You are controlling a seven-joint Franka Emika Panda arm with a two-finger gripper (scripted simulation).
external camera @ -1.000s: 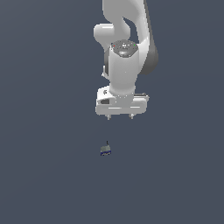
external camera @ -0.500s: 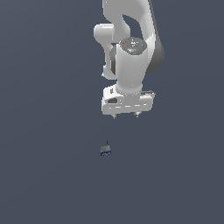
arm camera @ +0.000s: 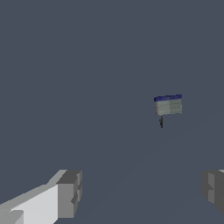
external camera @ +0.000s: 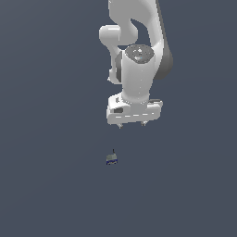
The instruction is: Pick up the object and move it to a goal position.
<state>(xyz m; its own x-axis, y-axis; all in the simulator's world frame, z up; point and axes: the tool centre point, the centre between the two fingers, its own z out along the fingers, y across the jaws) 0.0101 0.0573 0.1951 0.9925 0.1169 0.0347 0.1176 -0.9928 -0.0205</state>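
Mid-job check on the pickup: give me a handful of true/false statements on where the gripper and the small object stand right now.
1. The gripper is shut on the small grey object. False: the jaws stand wide apart with nothing between them.
2. In the exterior view the object lies below the gripper and toward the view's left. True.
3. The object has a dark blue band along one edge. True.
4. The object already sits between the fingertips in the wrist view. False: it lies apart from them, out past the tips.
5. A thin dark stem sticks out of the object. True.
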